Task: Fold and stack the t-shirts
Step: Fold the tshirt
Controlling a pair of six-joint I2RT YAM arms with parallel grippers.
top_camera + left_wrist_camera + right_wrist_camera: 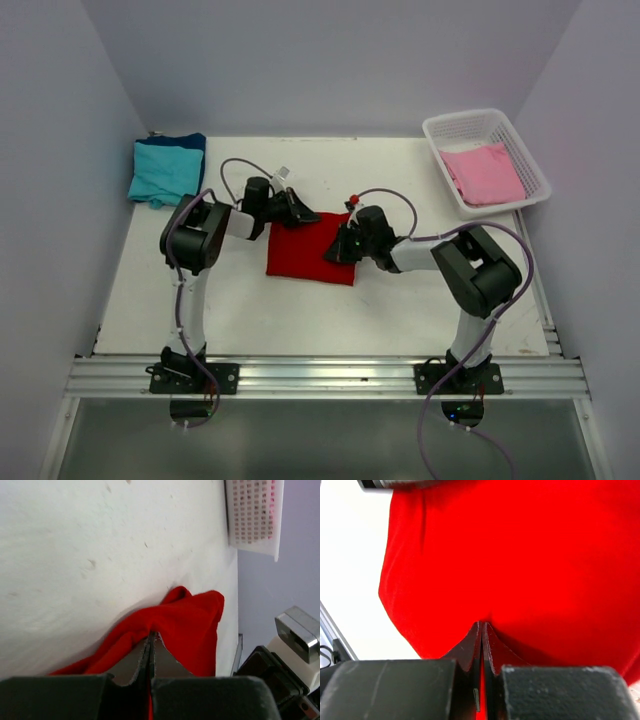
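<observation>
Holding the red t-shirt [312, 255] mid-table as a compact rectangle: left gripper [300, 213] clenched on its far edge, right gripper [345, 245] clenched on its right edge. I judge its fold nearly done, stacking to come. Teal t-shirt [165, 172] on dark blue t-shirt [190, 142] lies far left; pink t-shirt [487, 172] waits in the basket [438, 128]. Only wrist views show pinched cloth.

High view over table [400, 310], wrist views close, sharing red t-shirt [305, 255]

Teal t-shirt [163, 172] mostly hides dark blue t-shirt [188, 141].
</observation>
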